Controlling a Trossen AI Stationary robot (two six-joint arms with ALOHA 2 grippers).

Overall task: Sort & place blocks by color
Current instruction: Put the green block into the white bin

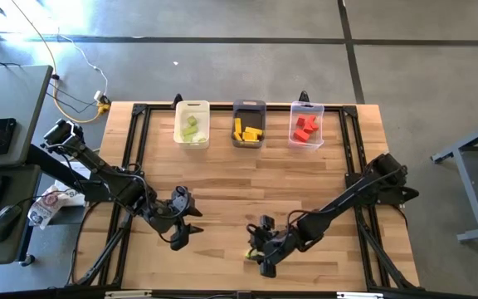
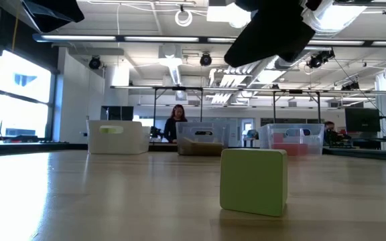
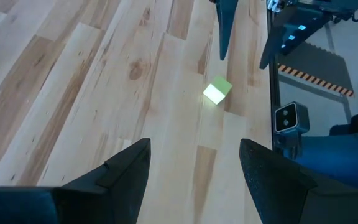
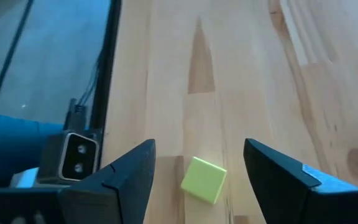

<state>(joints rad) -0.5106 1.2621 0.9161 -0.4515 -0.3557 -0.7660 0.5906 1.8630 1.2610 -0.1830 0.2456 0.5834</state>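
Right wrist view: green cube (image 4: 204, 180), no long axis, sits skewed between the right gripper's (image 4: 197, 171) spread fingers; left gripper (image 1: 182, 234) gapes nearby.

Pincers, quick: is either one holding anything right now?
Left pincer: open, empty.
Right pincer: open, empty, by the light green block.

green cube (image 4: 204, 180) lying flat near table's front edge, between my open right fingers | remaining blocks (image 1: 250, 129) sitting sorted by colour in bins
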